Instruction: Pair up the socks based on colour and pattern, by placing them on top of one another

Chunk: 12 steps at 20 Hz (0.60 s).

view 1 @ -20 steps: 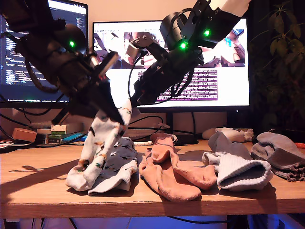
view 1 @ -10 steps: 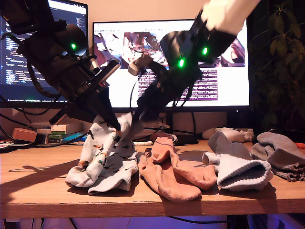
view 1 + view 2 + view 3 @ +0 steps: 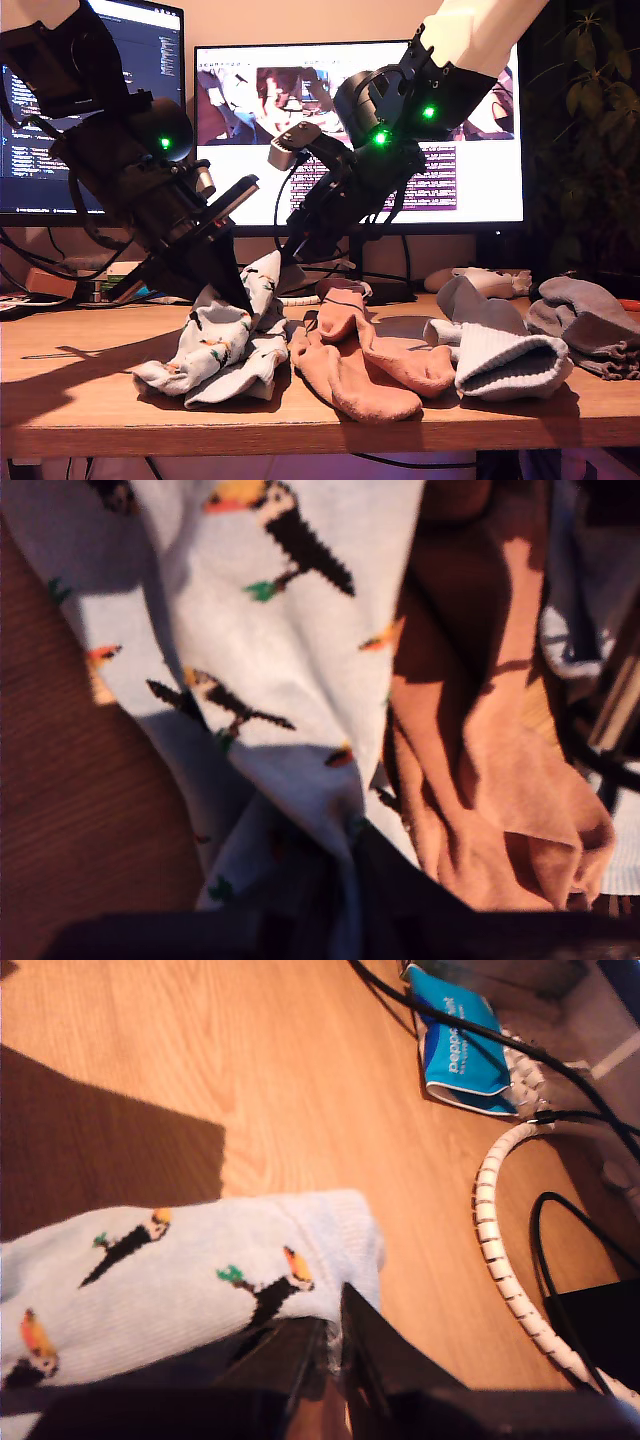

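A pale blue printed sock [image 3: 222,338] slumps over a matching one [image 3: 250,372] on the wooden desk, toward the exterior view's left. My first gripper [image 3: 238,298] is shut on its bunched fabric [image 3: 300,680]. My second gripper [image 3: 284,256] is shut on the ribbed cuff [image 3: 345,1225] of the same sock, just above the desk. Two salmon-pink socks [image 3: 365,370] lie overlapping beside it and also show in the first wrist view [image 3: 480,780]. A light ribbed sock [image 3: 500,350] and a grey sock [image 3: 590,320] lie toward the exterior view's right.
Two monitors [image 3: 440,130] stand behind the desk. Black cables, a white coiled cable [image 3: 495,1240] and a blue packet [image 3: 460,1045] lie behind the printed socks. A white object [image 3: 480,280] sits behind the ribbed sock. The desk's front edge [image 3: 320,430] is close to the socks.
Both grippers have come down with the printed sock. It hung upright and stretched before; now it lies crumpled on the matching sock, cuff still raised.
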Each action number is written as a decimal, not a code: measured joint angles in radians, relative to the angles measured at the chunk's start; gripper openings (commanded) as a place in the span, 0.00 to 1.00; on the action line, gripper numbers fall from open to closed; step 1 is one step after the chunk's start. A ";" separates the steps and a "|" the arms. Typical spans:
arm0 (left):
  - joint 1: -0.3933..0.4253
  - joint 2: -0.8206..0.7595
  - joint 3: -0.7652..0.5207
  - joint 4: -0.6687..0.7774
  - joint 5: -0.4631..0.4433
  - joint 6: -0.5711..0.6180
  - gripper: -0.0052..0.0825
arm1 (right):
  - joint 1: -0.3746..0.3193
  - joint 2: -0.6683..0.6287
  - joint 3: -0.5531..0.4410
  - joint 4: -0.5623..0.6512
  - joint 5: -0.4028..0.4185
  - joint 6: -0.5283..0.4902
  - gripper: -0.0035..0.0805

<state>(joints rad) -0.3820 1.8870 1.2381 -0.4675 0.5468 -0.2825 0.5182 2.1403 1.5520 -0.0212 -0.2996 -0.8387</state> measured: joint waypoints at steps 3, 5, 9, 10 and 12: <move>-0.004 0.000 0.000 -0.003 0.004 -0.001 0.36 | 0.000 0.000 0.000 0.002 0.000 0.042 0.49; -0.008 0.000 0.000 -0.003 0.018 -0.004 0.47 | 0.000 0.000 0.000 0.001 0.005 0.053 0.49; -0.009 0.000 0.000 -0.005 0.045 -0.005 0.48 | 0.000 0.000 0.000 0.005 0.048 0.069 0.49; -0.009 0.000 0.000 -0.005 0.053 -0.005 0.51 | 0.000 0.000 0.000 -0.003 0.049 0.069 0.49; -0.009 0.000 0.000 -0.007 0.072 -0.005 0.62 | 0.000 0.000 0.000 -0.031 0.048 0.090 0.49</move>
<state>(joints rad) -0.3912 1.8870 1.2381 -0.4744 0.6186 -0.2871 0.5182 2.1403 1.5520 -0.0525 -0.2512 -0.7486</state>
